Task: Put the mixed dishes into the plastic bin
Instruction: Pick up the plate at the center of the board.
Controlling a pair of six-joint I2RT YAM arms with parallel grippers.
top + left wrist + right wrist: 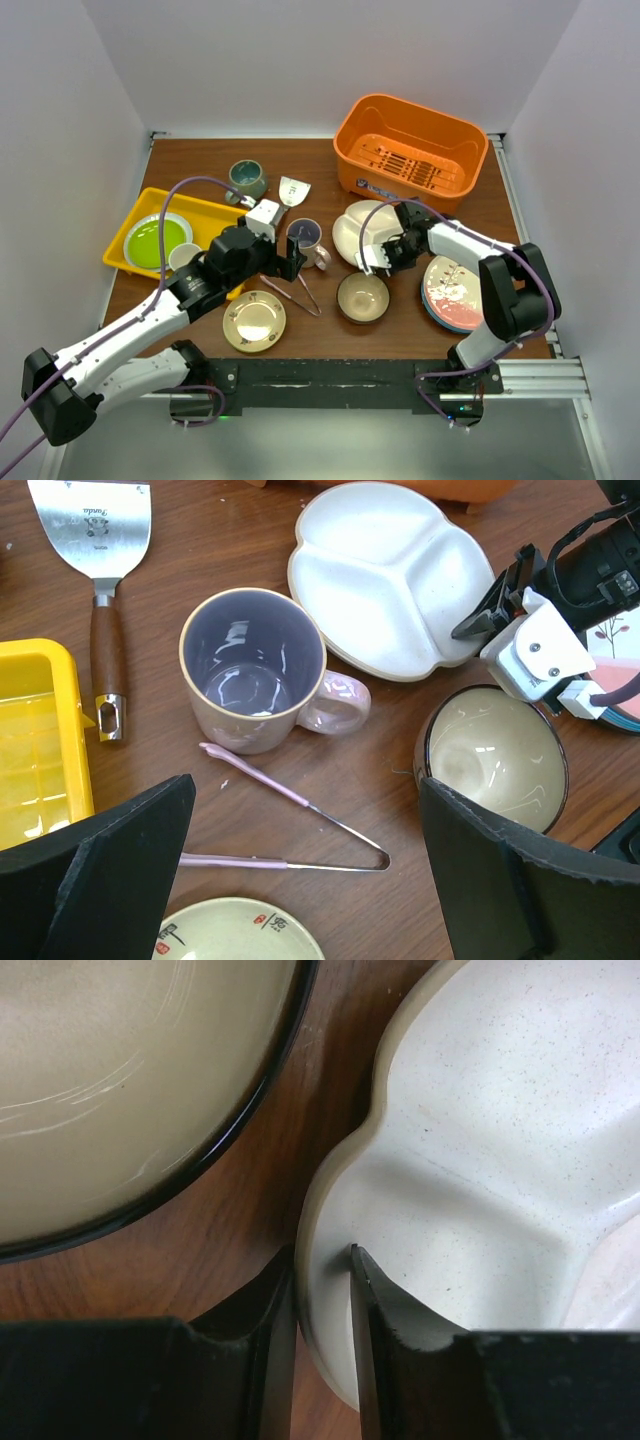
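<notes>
The orange plastic bin (pixel 411 150) stands at the back right, with no dishes in it. My right gripper (pixel 378 256) is shut on the near rim of the white divided plate (pixel 350 226). In the right wrist view its gripper (pixel 322 1290) has one finger inside and one outside the plate (pixel 480 1160). My left gripper (pixel 290 262) is open and empty above the pink tongs (pixel 300 830), its fingers (pixel 110 880) wide apart. The lavender mug (pixel 255 670) stands just beyond it. The bronze bowl (pixel 362 297) sits next to the right gripper.
A pink floral plate (pixel 450 295) lies at the right edge. A cream plate (pixel 254 320) lies near the front. The yellow tray (pixel 200 212) at the left holds a lime-green plate (pixel 155 242). A teal mug (pixel 245 180) and a metal spatula (pixel 291 192) lie behind.
</notes>
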